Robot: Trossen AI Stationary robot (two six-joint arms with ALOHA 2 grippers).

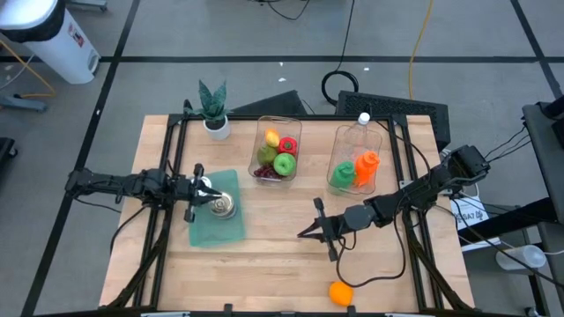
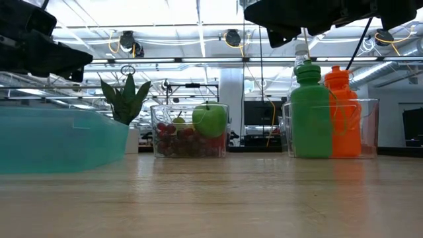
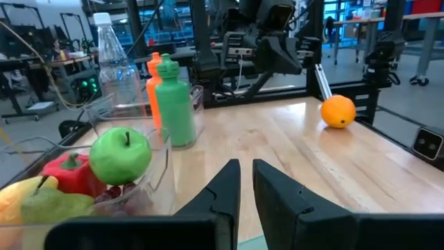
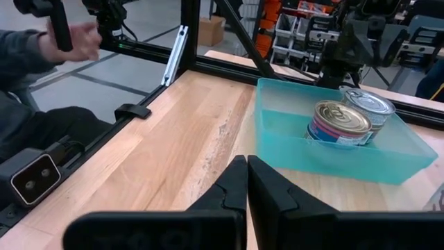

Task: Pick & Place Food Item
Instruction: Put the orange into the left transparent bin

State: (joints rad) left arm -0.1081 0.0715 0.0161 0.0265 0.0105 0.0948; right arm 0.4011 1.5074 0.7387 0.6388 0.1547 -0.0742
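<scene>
An orange (image 1: pixel 341 292) (image 3: pixel 338 111) lies on the wooden table near its front edge. A clear bin (image 1: pixel 278 150) at the back holds a green apple (image 3: pixel 120 154), a red pepper and other fruit. Two tins (image 4: pixel 338 123) stand in a teal tray (image 1: pixel 211 231) (image 4: pixel 409 156) at the left. My left gripper (image 1: pixel 208 188) (image 3: pixel 245 170) hovers shut over the tray's far part, pointing toward the table's right. My right gripper (image 1: pixel 300 234) (image 4: pixel 246 167) hangs shut above the middle of the table, pointing toward the tray, with the orange nearer the front edge.
A second clear bin (image 1: pixel 357 163) at the back right holds a green bottle (image 3: pixel 173 101), an orange bottle and a clear one. A potted plant (image 1: pixel 214 110) stands at the back left. A person's hand (image 4: pixel 83 38) shows beyond the table's front edge.
</scene>
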